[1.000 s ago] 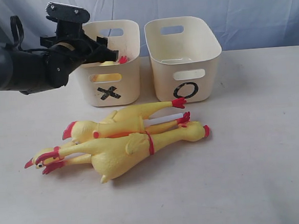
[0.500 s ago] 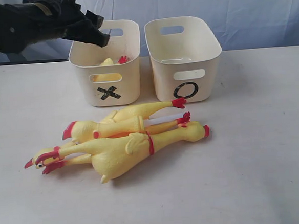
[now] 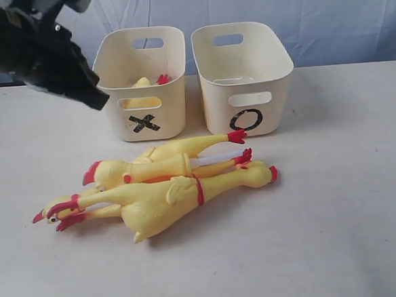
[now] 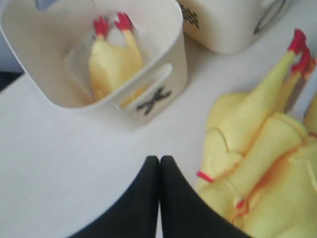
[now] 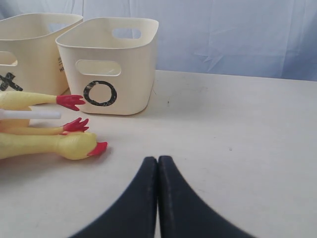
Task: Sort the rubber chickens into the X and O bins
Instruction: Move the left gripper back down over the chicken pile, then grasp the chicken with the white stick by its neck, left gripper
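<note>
Left gripper (image 4: 159,159) hangs empty, fingers together, at nine o'clock of the X bin (image 3: 172,120); it should open wide before descending on the rubber chickens (image 3: 160,192) heaped at its six o'clock.

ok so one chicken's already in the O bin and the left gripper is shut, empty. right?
Not quite: the chicken lies in the X bin, not the O bin, as the left wrist view shows. The left gripper is shut and empty.
</note>
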### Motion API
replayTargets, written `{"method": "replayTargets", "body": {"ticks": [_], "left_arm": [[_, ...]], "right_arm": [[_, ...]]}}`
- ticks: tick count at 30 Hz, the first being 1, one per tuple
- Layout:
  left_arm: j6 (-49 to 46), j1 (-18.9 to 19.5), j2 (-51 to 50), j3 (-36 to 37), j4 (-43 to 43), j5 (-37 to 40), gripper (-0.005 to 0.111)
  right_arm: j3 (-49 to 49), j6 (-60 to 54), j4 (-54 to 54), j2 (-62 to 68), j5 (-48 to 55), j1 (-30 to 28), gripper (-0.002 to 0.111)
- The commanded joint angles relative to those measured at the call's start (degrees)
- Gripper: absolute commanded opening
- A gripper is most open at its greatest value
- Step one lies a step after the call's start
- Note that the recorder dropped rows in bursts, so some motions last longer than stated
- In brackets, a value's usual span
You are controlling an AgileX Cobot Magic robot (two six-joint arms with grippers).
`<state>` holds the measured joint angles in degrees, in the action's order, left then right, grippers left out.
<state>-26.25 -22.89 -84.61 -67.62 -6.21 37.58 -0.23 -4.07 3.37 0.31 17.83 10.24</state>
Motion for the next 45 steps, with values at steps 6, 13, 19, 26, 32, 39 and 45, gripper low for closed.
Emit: {"method": "replayTargets", "body": {"ticks": [6, 13, 19, 26, 32, 39, 45], "left_arm": [[-11.9, -0.1, 0.3, 6.2, -11.6, 5.2, 0.000], [-34.7, -0.1, 0.1, 10.7, -20.2, 2.4, 0.000], [-63.0, -0.1, -1.9, 14.2, -36.4, 2.6, 0.001], [-67.7, -0.1, -5.3, 14.6, -39.1, -1.8, 0.033], [-70.0, -0.1, -9.9, 14.6, -41.1, -9.6, 0.054], [-76.0, -0.1, -13.5, 14.6, -44.9, -12.8, 0.054], [-79.6, -0.1, -14.1, 14.6, -47.3, -14.1, 0.054]], "right_arm": [[0.2, -0.2, 0.1, -0.3, -0.4, 0.1, 0.000], [0.2, -0.2, 0.1, -0.3, -0.4, 0.1, 0.000], [0.2, -0.2, 0.1, -0.3, -0.4, 0.1, 0.000], [0.2, -0.2, 0.1, -0.3, -0.4, 0.1, 0.000], [0.2, -0.2, 0.1, -0.3, -0.4, 0.1, 0.000], [0.2, -0.2, 0.1, -0.3, -0.4, 0.1, 0.000], [0.2, -0.2, 0.1, -0.3, -0.4, 0.1, 0.000]]}}
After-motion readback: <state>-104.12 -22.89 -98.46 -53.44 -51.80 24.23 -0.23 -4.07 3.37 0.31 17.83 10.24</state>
